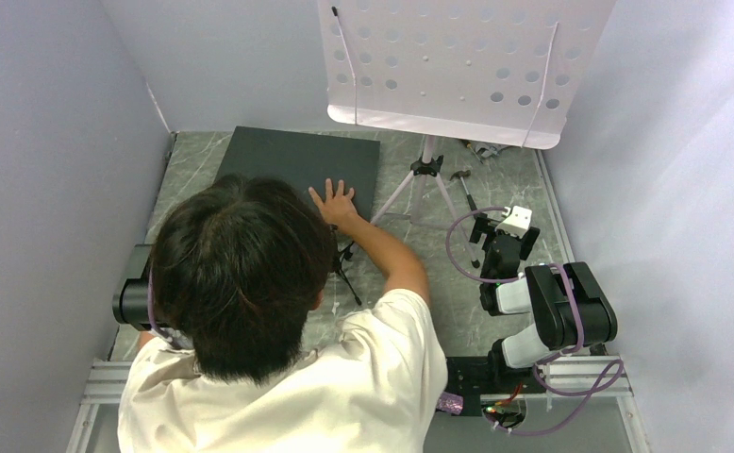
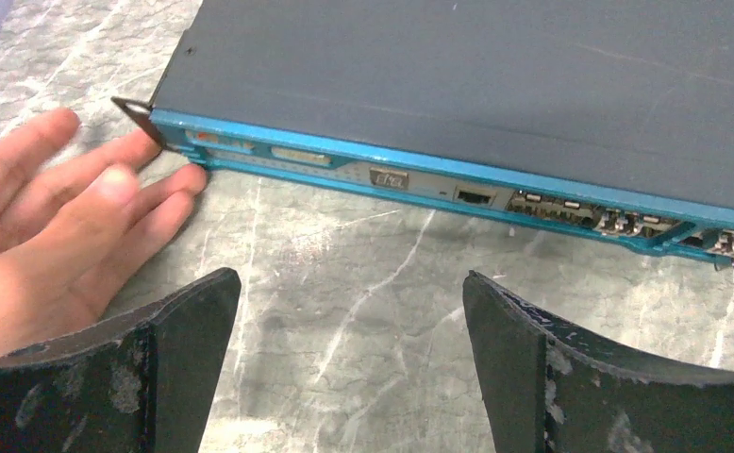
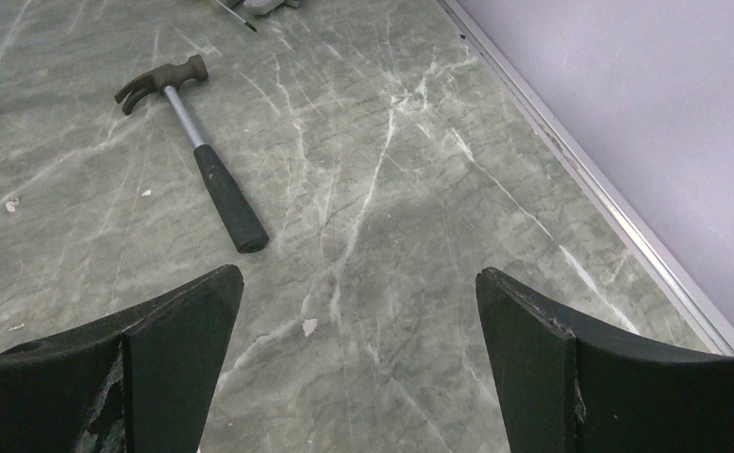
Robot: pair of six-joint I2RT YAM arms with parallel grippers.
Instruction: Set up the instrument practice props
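The lilac perforated music-stand plate [image 1: 458, 66] stands at the back on its tripod pole [image 1: 426, 175]. A small black tripod mic stand [image 1: 347, 269] sits by the person's forearm. A purple glittery thing [image 1: 450, 404] shows at the near edge; I cannot tell if it is the microphone. No sheet-music pages are in view. My left gripper [image 2: 349, 283] is open and empty over bare table, hidden under the person's head in the top view. My right gripper [image 1: 492, 229] is open and empty in the right wrist view [image 3: 358, 278], low over the table.
A person [image 1: 241, 274] leans over the table with one hand [image 1: 335, 203] on a flat dark box [image 1: 297, 165]. Its blue front panel [image 2: 458, 184] and a hand [image 2: 52, 217] lie ahead of my left gripper. A hammer [image 3: 198, 156] lies ahead-left of my right gripper, and the wall rail [image 3: 608, 198] runs on its right.
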